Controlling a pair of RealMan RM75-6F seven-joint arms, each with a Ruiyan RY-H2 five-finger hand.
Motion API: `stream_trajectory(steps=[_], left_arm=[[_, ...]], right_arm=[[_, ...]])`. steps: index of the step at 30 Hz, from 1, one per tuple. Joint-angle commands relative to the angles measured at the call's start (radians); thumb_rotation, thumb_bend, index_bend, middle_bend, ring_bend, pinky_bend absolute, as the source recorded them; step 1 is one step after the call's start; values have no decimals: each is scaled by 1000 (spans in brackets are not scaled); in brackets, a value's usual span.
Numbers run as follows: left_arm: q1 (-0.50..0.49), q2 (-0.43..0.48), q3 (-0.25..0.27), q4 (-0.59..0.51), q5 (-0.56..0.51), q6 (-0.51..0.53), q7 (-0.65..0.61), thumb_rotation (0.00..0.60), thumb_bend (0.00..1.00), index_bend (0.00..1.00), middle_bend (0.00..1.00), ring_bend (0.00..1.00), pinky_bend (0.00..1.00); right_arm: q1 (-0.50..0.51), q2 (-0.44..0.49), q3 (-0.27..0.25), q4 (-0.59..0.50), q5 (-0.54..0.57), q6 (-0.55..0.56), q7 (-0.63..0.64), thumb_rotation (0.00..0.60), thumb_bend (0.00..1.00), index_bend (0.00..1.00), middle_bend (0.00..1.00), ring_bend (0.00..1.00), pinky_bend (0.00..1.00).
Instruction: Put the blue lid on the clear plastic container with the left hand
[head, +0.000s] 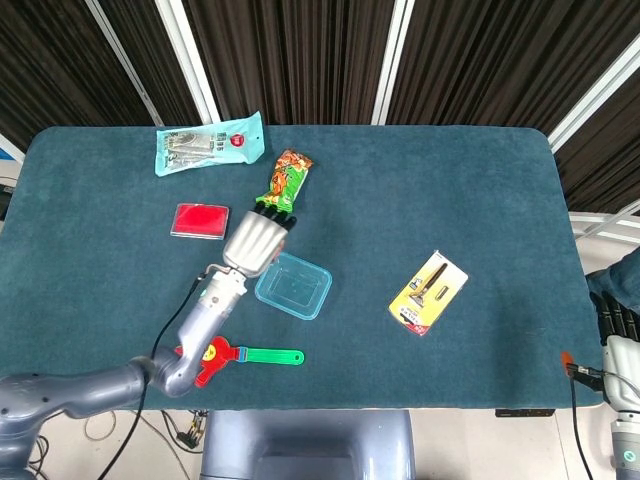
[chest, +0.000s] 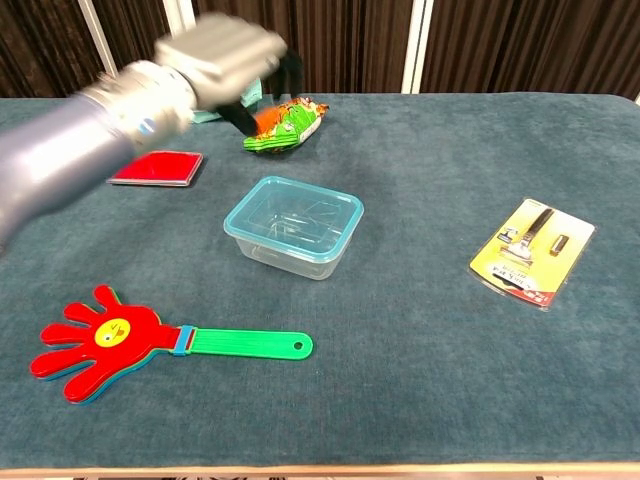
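The clear plastic container (head: 293, 286) (chest: 293, 228) stands upright near the middle of the table, its blue lid (chest: 295, 208) lying flat on top. My left hand (head: 255, 240) (chest: 222, 58) hovers above and behind the container's left side, apart from it. Its fingers point forward with nothing in them, and it is blurred in the chest view. My right hand (head: 618, 318) shows its pale back, dark fingers and orange-tipped thumb at the table's right edge; how they lie is unclear.
A red and green hand clapper (head: 215, 357) (chest: 100, 340) lies near the front edge. A razor pack (head: 428, 292) (chest: 532, 250) lies to the right. A green snack bag (head: 286, 181) (chest: 285, 125), a red flat box (head: 200, 220) and a teal packet (head: 208, 143) lie behind.
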Motion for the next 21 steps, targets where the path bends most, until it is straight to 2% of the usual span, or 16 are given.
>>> stream_trajectory(steps=[1, 6, 10, 14, 15, 17, 21], left_arm=[[157, 171, -21, -300, -121, 217, 207, 600, 390, 262, 215, 171, 263], [337, 336, 60, -468, -86, 357, 99, 600, 345, 239, 185, 156, 252], [479, 448, 158, -511, -17, 435, -53, 600, 319, 228, 172, 147, 218], [589, 513, 240, -491, 32, 466, -230, 600, 307, 219, 144, 114, 178], [651, 525, 290, -471, 33, 471, -320, 600, 302, 217, 137, 108, 169], [686, 527, 326, -425, 96, 479, -398, 600, 299, 209, 126, 96, 154], [718, 509, 338, -387, 136, 496, -449, 600, 299, 194, 115, 86, 134]], right_arm=[[1, 1, -4, 3, -6, -1, -7, 600, 338, 0, 14, 0, 0], [4, 5, -10, 8, -28, 3, -24, 600, 338, 0, 14, 0, 0], [4, 3, -17, 15, -42, 8, -38, 600, 338, 0, 14, 0, 0], [3, 2, -18, 20, -50, 18, -52, 600, 337, 0, 14, 0, 0], [3, 3, -23, 22, -61, 21, -66, 600, 338, 0, 14, 0, 0], [3, 2, -25, 22, -70, 26, -74, 600, 337, 0, 14, 0, 0], [4, 4, -28, 24, -79, 28, -78, 600, 337, 0, 14, 0, 0]])
